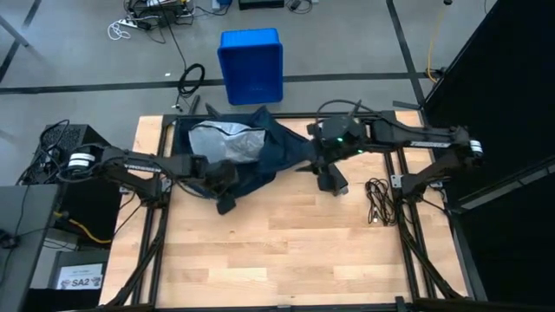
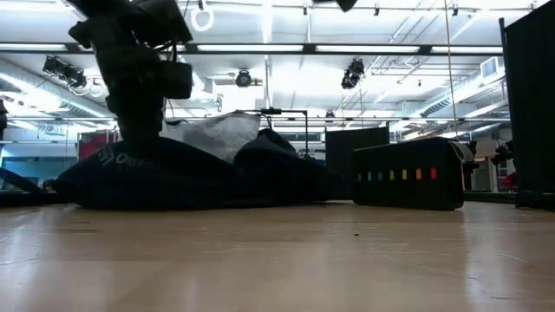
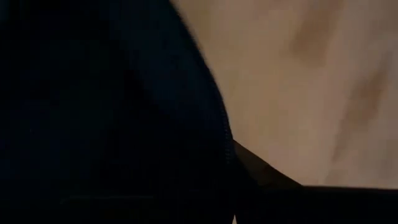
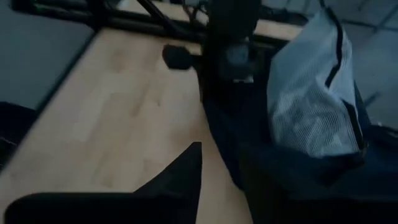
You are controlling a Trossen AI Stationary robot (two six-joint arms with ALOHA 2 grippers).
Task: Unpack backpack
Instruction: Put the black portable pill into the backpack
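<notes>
High view: backpack [image 1: 260, 152] lies at the worktop's [image 1: 277, 251] far edge, mouth open, pale lining [image 1: 227, 141] showing. Left gripper [image 1: 227, 192] pinched tight on its near hem; right gripper [image 1: 328, 178] at its other side, grip can't tell.

Low view: bag slumps flat, so soft, prob. light.

Wrist views: fabric folds; best taken by hem/rim.

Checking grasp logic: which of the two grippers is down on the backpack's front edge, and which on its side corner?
The left gripper sits shut at the backpack's front edge. The right gripper is at its side corner, beside the bare table.
</notes>
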